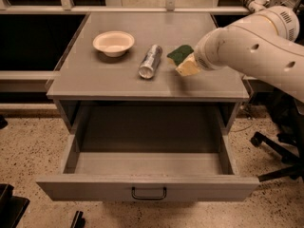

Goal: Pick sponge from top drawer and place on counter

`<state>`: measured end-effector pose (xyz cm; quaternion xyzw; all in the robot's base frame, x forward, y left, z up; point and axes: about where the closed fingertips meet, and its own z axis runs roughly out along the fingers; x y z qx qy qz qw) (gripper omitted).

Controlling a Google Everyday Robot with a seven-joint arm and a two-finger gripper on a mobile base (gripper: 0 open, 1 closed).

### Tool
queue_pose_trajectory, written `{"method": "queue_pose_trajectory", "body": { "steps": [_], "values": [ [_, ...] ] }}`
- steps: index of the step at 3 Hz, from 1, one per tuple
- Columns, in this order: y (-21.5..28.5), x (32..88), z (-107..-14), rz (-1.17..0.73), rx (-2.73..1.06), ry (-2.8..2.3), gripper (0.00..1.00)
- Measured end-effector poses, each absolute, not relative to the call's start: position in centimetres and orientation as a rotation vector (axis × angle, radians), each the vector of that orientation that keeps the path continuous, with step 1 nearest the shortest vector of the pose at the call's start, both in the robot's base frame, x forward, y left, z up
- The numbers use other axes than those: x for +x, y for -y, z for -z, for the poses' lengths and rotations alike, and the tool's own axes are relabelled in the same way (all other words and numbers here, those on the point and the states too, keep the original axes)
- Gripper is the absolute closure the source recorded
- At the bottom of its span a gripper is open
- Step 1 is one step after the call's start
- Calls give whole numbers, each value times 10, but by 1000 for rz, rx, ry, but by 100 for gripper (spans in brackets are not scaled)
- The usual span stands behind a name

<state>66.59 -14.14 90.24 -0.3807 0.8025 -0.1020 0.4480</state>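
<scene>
The sponge (179, 54), dark green over yellow foam, is held in my gripper (186, 63) just above the counter (104, 80), to the right of the silver can. The gripper reaches in from the right at the end of my white arm (247, 42) and is shut on the sponge. The sponge does not touch the counter. The top drawer (95, 186) is pulled fully open below, and its inside shows nothing. Its dark wire handle (148, 193) is on the front panel.
A silver can (150, 61) lies on its side at the counter's middle. A cream bowl (113, 42) stands to its left. An office chair base (278, 148) is on the speckled floor at right. A railing runs behind the cabinet.
</scene>
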Motion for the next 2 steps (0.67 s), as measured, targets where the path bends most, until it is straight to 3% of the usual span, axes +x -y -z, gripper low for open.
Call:
{"method": "queue_pose_trajectory", "body": {
  "steps": [2],
  "values": [
    [140, 668, -902, 250, -943, -1986, 58]
  ]
}}
